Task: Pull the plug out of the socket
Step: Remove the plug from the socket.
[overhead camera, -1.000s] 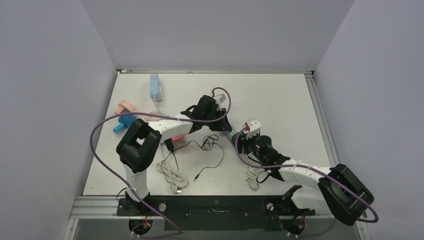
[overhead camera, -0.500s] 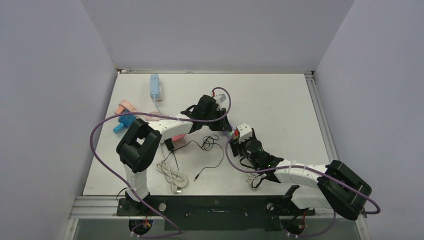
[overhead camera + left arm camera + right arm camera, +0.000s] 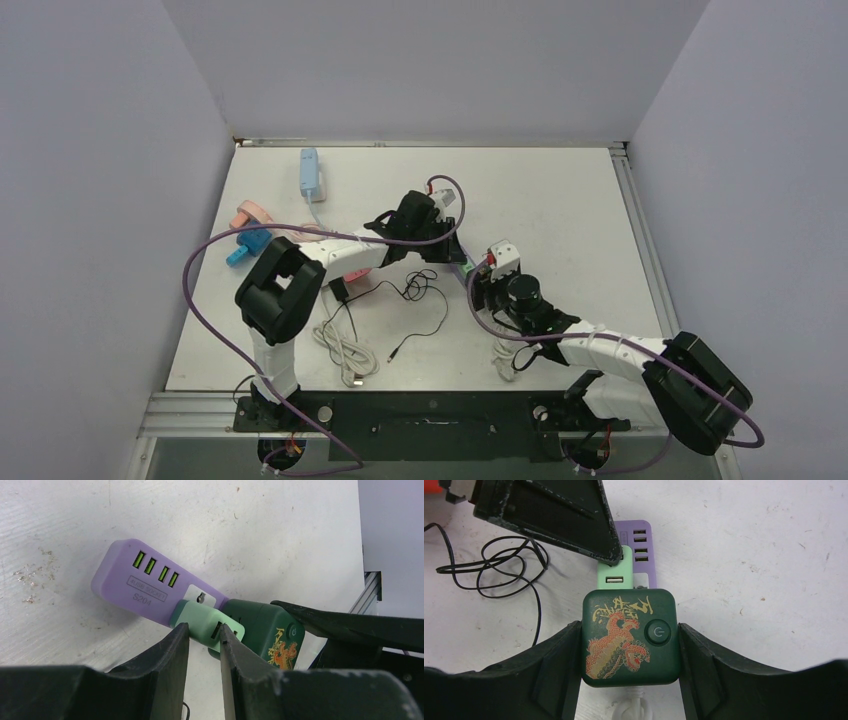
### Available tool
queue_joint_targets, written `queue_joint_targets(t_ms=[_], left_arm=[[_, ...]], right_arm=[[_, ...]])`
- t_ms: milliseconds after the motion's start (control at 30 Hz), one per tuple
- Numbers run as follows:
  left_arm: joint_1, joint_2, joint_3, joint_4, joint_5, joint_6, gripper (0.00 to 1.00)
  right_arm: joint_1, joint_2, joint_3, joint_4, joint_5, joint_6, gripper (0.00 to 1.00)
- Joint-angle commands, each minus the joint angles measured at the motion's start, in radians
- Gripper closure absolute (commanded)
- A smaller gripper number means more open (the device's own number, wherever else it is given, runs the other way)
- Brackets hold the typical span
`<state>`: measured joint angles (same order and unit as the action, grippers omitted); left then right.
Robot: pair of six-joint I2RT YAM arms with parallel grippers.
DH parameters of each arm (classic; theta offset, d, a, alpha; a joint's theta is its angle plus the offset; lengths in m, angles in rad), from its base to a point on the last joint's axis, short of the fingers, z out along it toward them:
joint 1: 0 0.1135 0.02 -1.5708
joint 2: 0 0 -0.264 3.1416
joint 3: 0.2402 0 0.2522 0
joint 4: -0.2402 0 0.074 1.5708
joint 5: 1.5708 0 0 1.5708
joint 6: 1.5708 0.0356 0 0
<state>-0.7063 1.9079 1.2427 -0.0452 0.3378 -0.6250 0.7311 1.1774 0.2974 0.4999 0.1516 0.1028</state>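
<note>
White table (image 3: 560,190): right end effector (image 3: 630,626) tight on socket (image 3: 624,655); left end effector (image 3: 202,631), hold unclear.

Dark green cube (image 3: 631,636): you see a rounded square block with a gold-and-red dragon print and a round power button on top. It lies flat, and your right gripper (image 3: 630,629) presses against its two flanks.
Mint-green piece (image 3: 613,579): a small block with more than one USB slot, seated against the cube's far face.
Purple block (image 3: 142,582): a long body with four green USB ports, marked S204. It lies flat alongside the mint-green piece, touching it and jutting beyond it, away from the cube.
</note>
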Motion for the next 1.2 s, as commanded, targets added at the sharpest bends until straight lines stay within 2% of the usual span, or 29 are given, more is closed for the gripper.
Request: queue_joint_targets(t_ms=[0, 500, 800, 1167], left_arm=[[-0.022, 0.068, -0.025, -0.149, -0.041, 0.044, 0.76], [-0.025, 0.079, -0.017, -0.153, -0.04, 0.048, 0.76], [-0.025, 0.082, -0.015, -0.156, -0.043, 0.052, 0.76], [-0.025, 0.088, -0.013, -0.158, -0.042, 0.053, 0.76]], right_arm=[[-0.078, -0.062, -0.001, 0.135, -0.134, 0.061, 0.95], [-0.075, -0.059, 0.009, 0.118, -0.133, 0.036, 0.95], [0.056, -0.057, 0.031, 0.093, -0.001, -0.047, 0.95], [0.096, -0.089, 0.021, 0.101, 0.046, -0.066, 0.95]])
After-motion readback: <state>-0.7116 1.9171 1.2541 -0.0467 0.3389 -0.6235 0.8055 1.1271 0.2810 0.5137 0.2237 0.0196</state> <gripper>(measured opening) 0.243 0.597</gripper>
